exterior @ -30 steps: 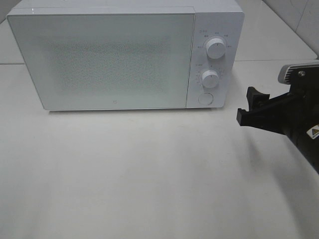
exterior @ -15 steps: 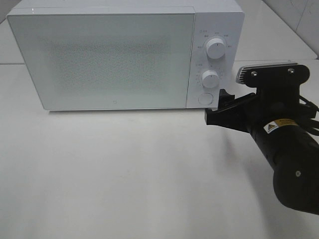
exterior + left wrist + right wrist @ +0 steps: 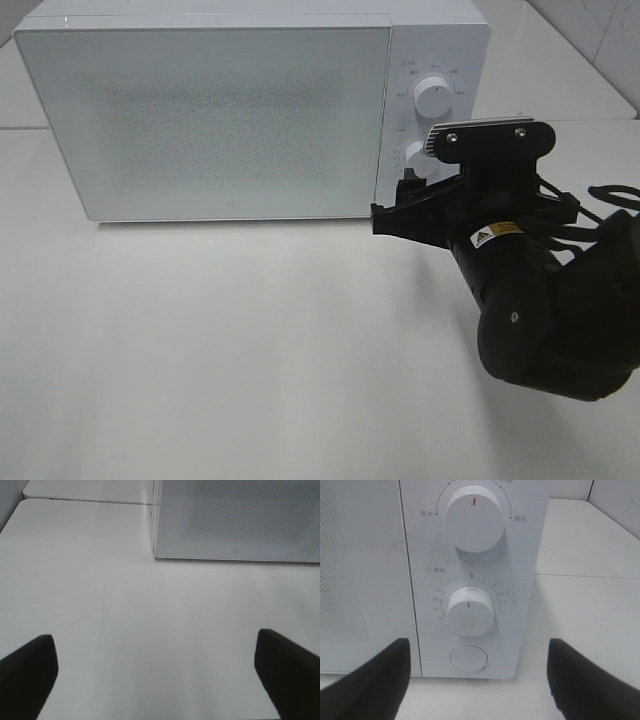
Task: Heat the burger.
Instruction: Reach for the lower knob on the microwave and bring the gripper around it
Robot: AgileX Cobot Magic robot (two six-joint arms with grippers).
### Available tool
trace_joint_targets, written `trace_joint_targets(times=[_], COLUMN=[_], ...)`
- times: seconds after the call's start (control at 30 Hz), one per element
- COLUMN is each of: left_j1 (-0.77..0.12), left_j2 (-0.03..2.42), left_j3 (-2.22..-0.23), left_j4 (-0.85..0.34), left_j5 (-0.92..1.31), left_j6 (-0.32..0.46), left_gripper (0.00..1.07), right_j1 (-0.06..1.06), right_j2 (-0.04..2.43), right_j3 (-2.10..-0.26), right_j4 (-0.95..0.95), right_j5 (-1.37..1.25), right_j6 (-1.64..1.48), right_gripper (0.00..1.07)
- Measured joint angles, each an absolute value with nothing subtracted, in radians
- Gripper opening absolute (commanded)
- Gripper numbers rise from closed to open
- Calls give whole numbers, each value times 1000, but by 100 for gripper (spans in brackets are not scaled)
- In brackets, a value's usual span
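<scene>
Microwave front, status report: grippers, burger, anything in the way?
Both open, empty: right gripper facing the round button on the microwave, left gripper over the table. No burger in view; door shut. Nothing blocking the button.

Microwave (image 3: 200,120) sits on table (image 3: 250,350), right claw (image 3: 392,203) before its round button (image 3: 470,611).

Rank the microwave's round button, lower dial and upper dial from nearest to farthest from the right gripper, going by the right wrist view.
1. Round button: at the foot of the control panel, straight ahead of the right gripper.
2. Lower dial: just above the button.
3. Upper dial: at the top of the panel, farthest.
</scene>
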State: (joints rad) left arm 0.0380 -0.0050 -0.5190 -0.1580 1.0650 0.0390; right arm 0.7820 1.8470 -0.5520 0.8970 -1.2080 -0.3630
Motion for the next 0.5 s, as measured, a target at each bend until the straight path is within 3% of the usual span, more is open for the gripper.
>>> trace_joint_targets(times=[0.5], left_j1=[38], left_j2=[-5], left_j3=[-519], left_j4=[-158], left_j5=[1065], left_j6=[39], left_gripper=[100], right_j1=[767], right_j2=[1876], right_j3=[-590], right_j4=[912], right_j5=[-1209], right_j6=[-365], right_gripper=[75])
